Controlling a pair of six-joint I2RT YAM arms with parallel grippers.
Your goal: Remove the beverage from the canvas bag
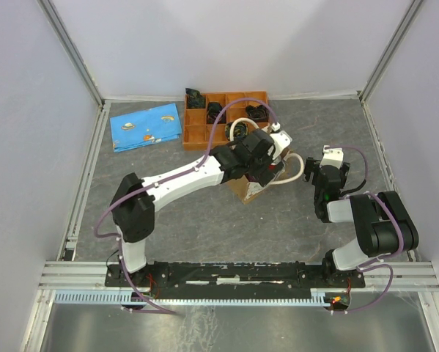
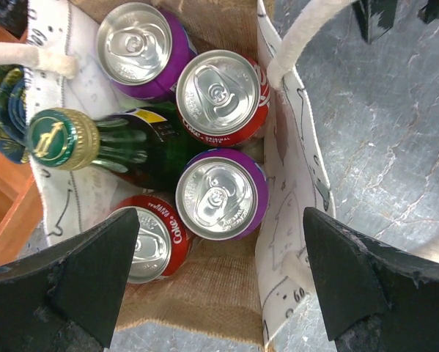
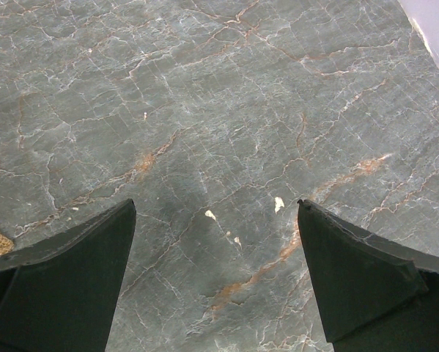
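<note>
Cans (image 2: 218,94), four of them, and a green bottle (image 2: 135,147) sit inside the canvas bag (image 2: 296,191). Left end effector (image 2: 220,220) hovers above the bag's mouth, jaws wide open; right end effector (image 3: 215,209), also open, hangs over the tabletop (image 3: 241,88) beside the bag.

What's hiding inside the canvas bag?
Inside the canvas bag stand two purple cans, two red cola cans and a tilted green bottle. They cover the bag's bottom, so anything underneath cannot be seen.

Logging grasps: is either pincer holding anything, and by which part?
Nothing is held. The left pincer hangs open above the tan canvas bag with cream rope handles; the right pincer is open over the grey marbled tabletop.
</note>
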